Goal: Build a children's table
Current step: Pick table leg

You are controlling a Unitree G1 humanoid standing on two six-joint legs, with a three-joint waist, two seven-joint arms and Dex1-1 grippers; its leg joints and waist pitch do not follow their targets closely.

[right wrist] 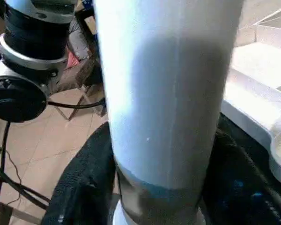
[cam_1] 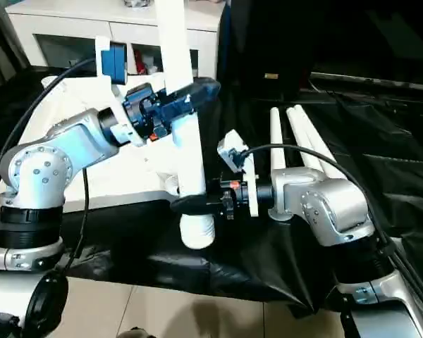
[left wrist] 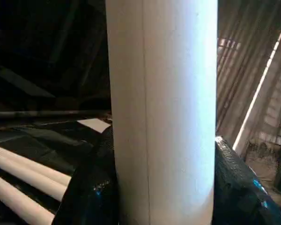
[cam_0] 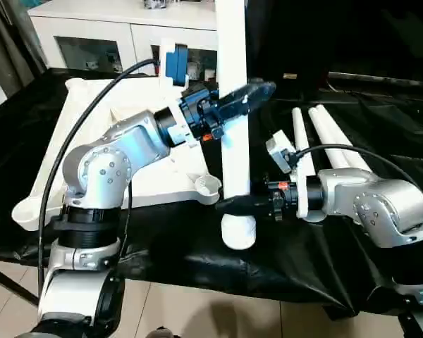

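Left eye view, centre frame: left gripper (cam_0: 248,98) and right gripper (cam_0: 234,204) fingers both grasping an upright leg (cam_0: 234,127) beside the tabletop (cam_0: 92,176); no leg socketed yet; spare legs (cam_0: 324,137) right of centre.

Upright leg (cam_0: 234,105) — smooth, slightly glossy white plastic. Tabletop (cam_0: 137,176) — matt white plastic. Surface cover (cam_0: 197,260) — black, wrinkled, shiny sheeting.

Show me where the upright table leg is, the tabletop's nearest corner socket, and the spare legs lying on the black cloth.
Upright table leg (cam_0: 234,141), left eye view, middle of its shaft.
Corner socket (cam_0: 207,186), left eye view, its round rim.
Spare legs (cam_0: 333,141), left eye view, midway along one of them.
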